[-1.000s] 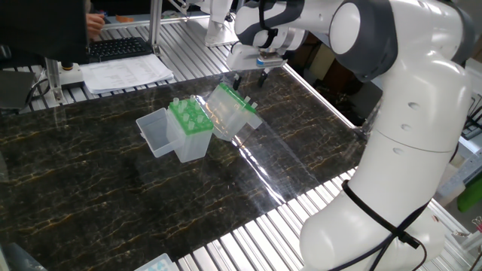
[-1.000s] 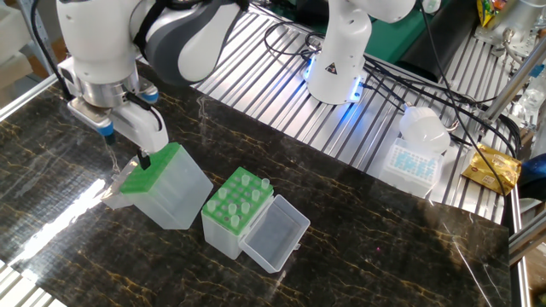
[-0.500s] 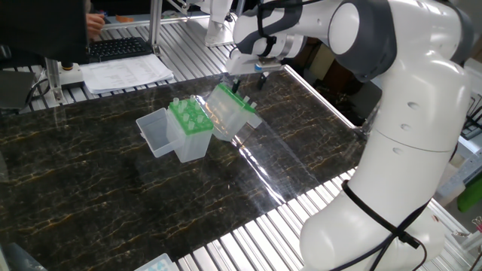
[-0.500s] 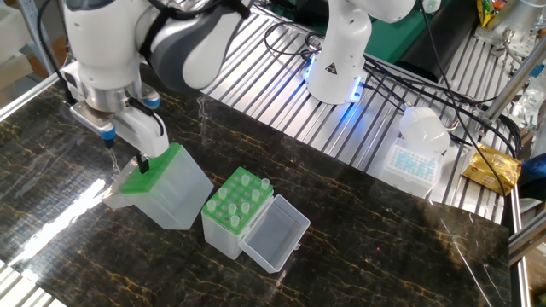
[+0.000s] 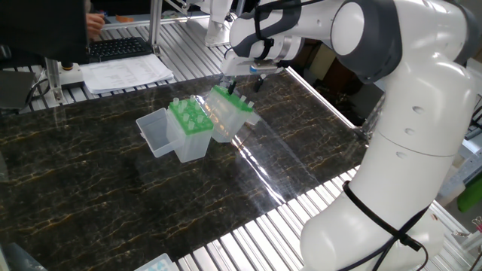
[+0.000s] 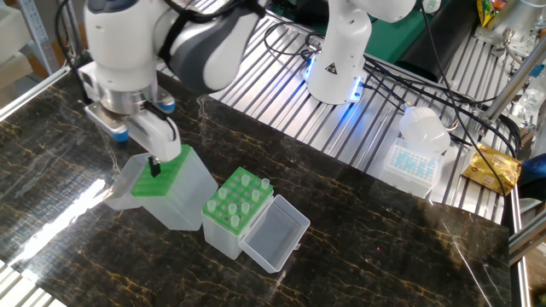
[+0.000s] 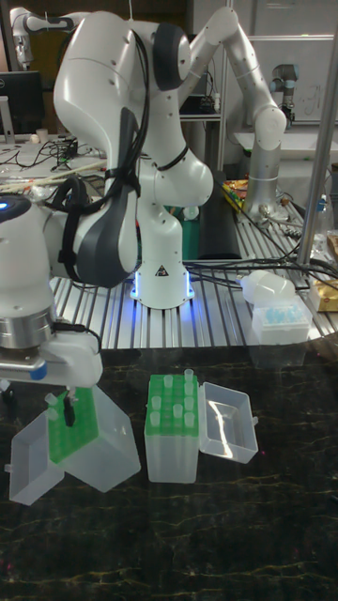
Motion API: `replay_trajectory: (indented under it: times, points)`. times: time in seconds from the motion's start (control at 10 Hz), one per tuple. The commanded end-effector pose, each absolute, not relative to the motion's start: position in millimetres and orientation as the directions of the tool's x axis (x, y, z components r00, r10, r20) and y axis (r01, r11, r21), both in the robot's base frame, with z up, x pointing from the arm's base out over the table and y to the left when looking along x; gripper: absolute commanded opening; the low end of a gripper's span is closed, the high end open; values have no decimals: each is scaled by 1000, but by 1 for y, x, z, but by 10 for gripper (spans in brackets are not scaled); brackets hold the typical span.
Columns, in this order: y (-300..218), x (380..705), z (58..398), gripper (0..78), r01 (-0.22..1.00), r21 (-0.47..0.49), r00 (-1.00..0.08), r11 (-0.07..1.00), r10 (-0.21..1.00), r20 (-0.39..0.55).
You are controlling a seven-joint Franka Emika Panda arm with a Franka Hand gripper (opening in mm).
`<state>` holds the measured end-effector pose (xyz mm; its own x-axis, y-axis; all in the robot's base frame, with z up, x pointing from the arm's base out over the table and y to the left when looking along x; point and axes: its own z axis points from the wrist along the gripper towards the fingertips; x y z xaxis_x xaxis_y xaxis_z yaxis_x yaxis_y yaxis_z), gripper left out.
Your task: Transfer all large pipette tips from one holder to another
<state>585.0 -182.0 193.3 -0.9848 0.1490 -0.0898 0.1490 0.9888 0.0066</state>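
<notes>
Several large pipette tips (image 6: 236, 198) (image 7: 175, 392) (image 5: 186, 113) stand in the green plate of an upright clear holder (image 6: 229, 223) (image 7: 172, 441) whose lid (image 6: 275, 234) lies open beside it. A second holder (image 6: 175, 192) (image 5: 232, 114) (image 7: 99, 443) leans tilted next to it, green plate facing up. My gripper (image 6: 136, 155) (image 5: 245, 83) (image 7: 39, 404) hangs over that tilted plate, open, with nothing between its fingers. One black fingertip (image 6: 155, 167) sits right at the green plate. The tilted holder has a few tips in it.
A closed tip box with a blue insert (image 6: 415, 162) (image 7: 280, 324) sits on the metal rails behind the dark table. A second robot's base (image 6: 337, 64) stands at the back. A keyboard (image 5: 120, 48) and papers (image 5: 126, 72) lie past the far table edge.
The gripper has moved sideways over the tilted holder toward the upright one and slightly down. The tilted holder seems to have shifted a little.
</notes>
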Motion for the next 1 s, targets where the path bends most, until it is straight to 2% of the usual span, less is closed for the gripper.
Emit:
replay_trajectory:
  times: [0.1, 1.0]
  points:
    - [-170, 577, 201, 774, 189, 10, -978, 982, 189, -83]
    - [-138, 554, 211, 774, 278, 17, -957, 960, 278, -83]
